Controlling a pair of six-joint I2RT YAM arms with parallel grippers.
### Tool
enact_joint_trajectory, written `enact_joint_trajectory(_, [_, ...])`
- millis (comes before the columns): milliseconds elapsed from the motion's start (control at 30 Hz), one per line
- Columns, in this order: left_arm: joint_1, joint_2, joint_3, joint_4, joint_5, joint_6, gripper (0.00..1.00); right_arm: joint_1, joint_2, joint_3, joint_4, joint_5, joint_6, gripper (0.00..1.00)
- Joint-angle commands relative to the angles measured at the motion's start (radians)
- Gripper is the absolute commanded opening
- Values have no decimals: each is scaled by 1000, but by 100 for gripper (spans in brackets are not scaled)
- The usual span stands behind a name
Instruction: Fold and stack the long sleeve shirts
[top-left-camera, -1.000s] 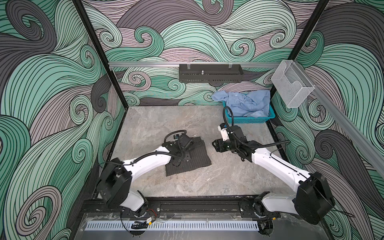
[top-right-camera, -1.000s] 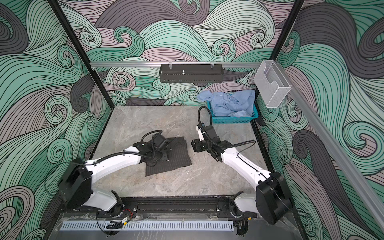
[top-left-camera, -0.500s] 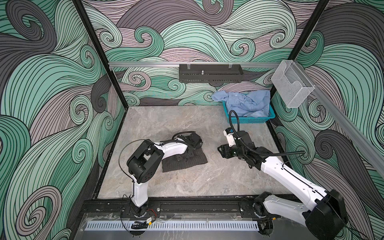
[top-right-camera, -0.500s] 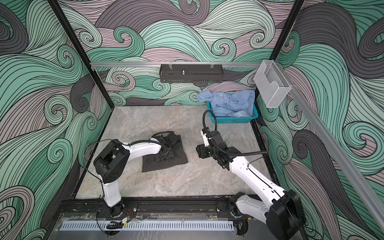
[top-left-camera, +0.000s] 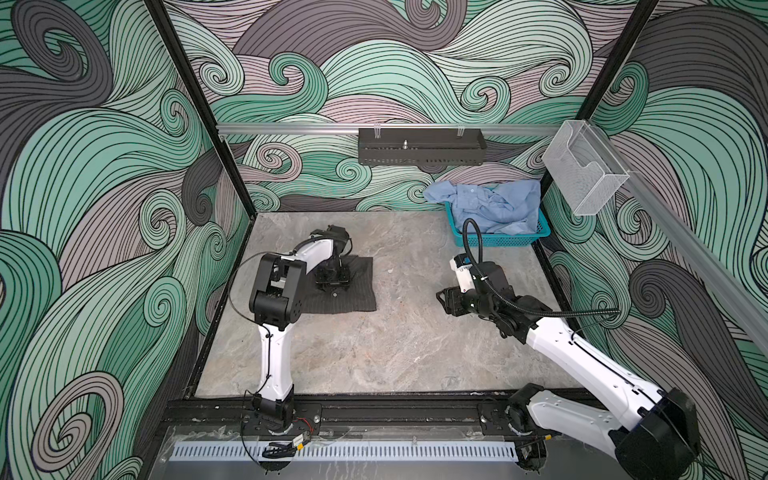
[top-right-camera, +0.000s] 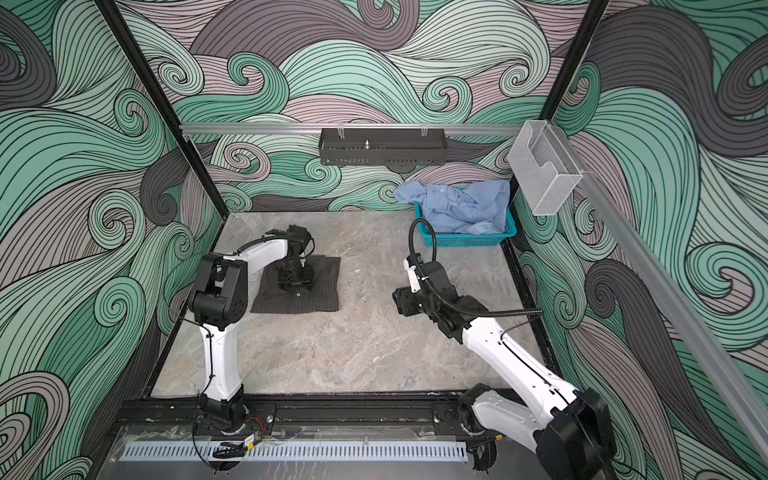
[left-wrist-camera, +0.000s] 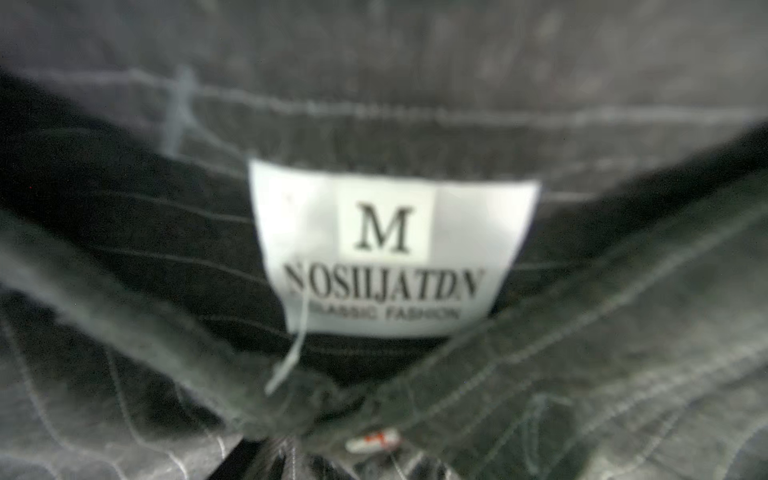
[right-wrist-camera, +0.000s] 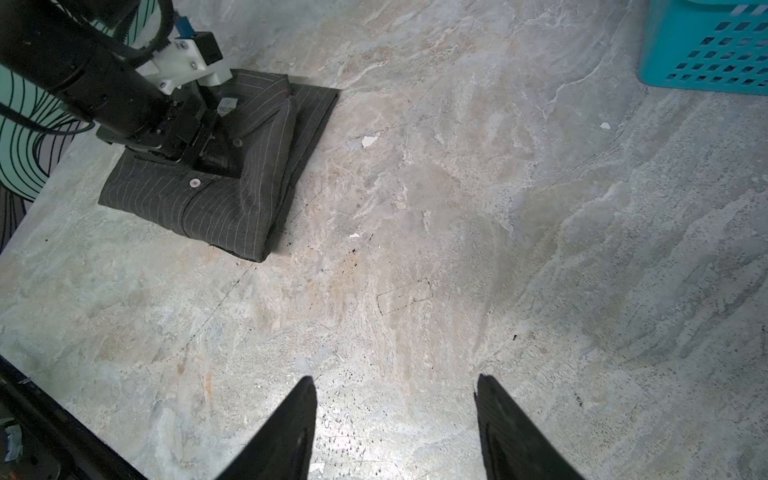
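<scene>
Biggest change over the last second: the left arm has swung its elbow forward over the worktop and is now reaching straight down. The dark pinstripe shirt went with it, sliding toward the left edge and a bit toward the back. It now sits as a tidy square, collar up, in the left half of the worktop. The right arm swung its shoulder out, but its wrist barely moved, so the gap between it and the shirt got wider.

My read is that shirt number one is folded and still being slid into place as the base of the stack, so the blue one should be next.

Containers:
- **Basket:** the teal mesh basket in the back right corner holds the light blue shirt. It's crumpled, with a sleeve or tail spilling over the left rim.
- **Black tray:** the black perforated tray on the back rail has nothing in it that I can make out.
- **Clear holder:** the clear plastic holder on the right rail looks empty.

The right fingers are spread apart above bare worktop with nothing between them. The left fingers are down on the collar. I honestly can't tell whether they're pinching cloth or just resting there. The left wrist view is all blurry fabric plus the size label, which reads M.
</scene>
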Motion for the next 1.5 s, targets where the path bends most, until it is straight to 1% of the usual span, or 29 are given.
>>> enact_joint_trajectory(0, [72,123,88,-114,-11,184,63,3,7,6,36,-1,15,62])
enact_joint_trajectory(33, [92,141,124,-127,-27,209,60,4,13,8,42,0,15,62])
enact_joint_trajectory(167, [161,192,292,-193,-83,282,61,2,55,21,71,-15,12,62])
enact_joint_trajectory(233, [196,211,340,-161,-74,299,61,3,81,25,85,-25,10,62])
enact_joint_trajectory(300, [231,270,445,-189,-64,288,62,3,107,31,96,-34,7,62])
enact_joint_trajectory(433, [254,411,677,-225,-156,329,62,1,157,49,113,-44,-9,62])
enact_joint_trajectory(533, [286,497,841,-187,-178,362,63,-5,201,68,130,-51,-18,62])
enact_joint_trajectory(567, [296,515,874,-159,-186,377,63,-8,218,79,132,-56,-21,62])
enact_joint_trajectory(667, [323,524,899,-41,-193,438,65,-17,260,101,135,-73,-25,62])
enact_joint_trajectory(767, [347,522,919,21,-165,452,65,-22,291,116,140,-83,-29,62])
enact_joint_trajectory(867, [349,498,905,64,-144,465,65,-24,304,125,141,-80,-30,62])
enact_joint_trajectory(933, [346,446,867,98,-107,464,65,-24,296,123,142,-70,-27,62])
enact_joint_trajectory(1000, [334,361,816,123,-74,459,66,-24,272,115,146,-51,-26,63])
enact_joint_trajectory(1067, [311,244,741,163,-96,442,67,-24,237,86,171,-12,-30,63])
enact_joint_trajectory(1100, [292,164,683,196,-128,437,68,-26,207,61,197,11,-35,63])
enact_joint_trajectory(1167, [261,-10,513,305,-178,425,70,-31,148,-2,269,49,-54,63])
enact_joint_trajectory(1200, [248,-121,398,382,-187,408,71,-34,117,-41,315,75,-74,64])
enact_joint_trajectory(1267, [236,-328,175,542,-148,372,73,-44,60,-104,385,119,-122,67])
enact_joint_trajectory(1333, [236,-546,-53,729,-91,322,76,-67,8,-142,410,163,-165,71])
enact_joint_trajectory(1433, [236,-811,-338,870,-81,243,81,-115,-58,-205,457,210,-223,75])
enact_joint_trajectory(1467, [236,-872,-413,902,-86,228,81,-131,-80,-230,483,221,-243,76])
